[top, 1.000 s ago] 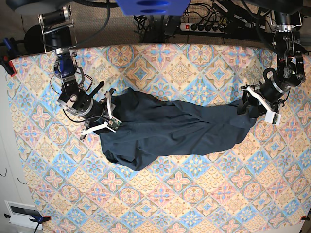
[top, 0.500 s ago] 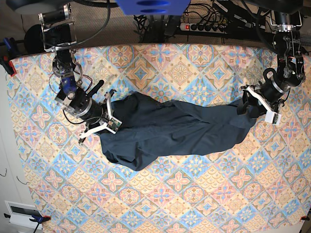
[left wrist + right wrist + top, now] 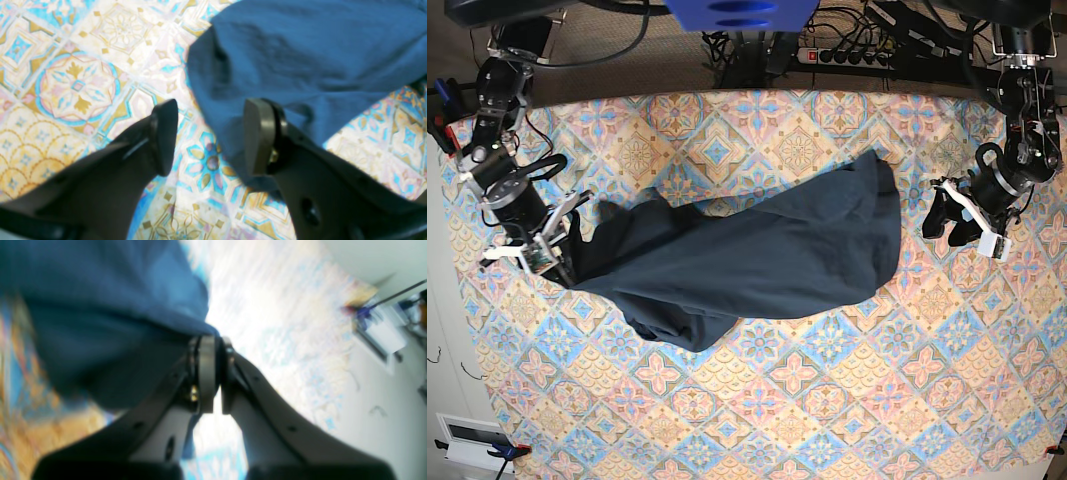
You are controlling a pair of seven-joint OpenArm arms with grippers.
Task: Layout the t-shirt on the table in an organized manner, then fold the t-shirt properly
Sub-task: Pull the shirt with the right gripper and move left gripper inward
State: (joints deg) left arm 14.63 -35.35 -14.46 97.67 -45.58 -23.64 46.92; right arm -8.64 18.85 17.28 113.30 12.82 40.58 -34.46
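T-shirt (image 3: 747, 255): dark navy, rumpled, lying on the table (image 3: 827, 420) between its left and right edges, nearer the far edge than the near one; long axis runs left to right, one end bunched and drawn toward the left edge.

Right gripper (image 3: 562, 255): near the table's left edge, jaws clamped together on a fold of the t-shirt.

Left gripper (image 3: 947, 222): near the right edge, jaws apart, holding nothing; in its wrist view cloth lies just beside one fingertip (image 3: 257, 133).

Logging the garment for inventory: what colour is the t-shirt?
Plain dark navy t-shirt, no print; base view shows it best.
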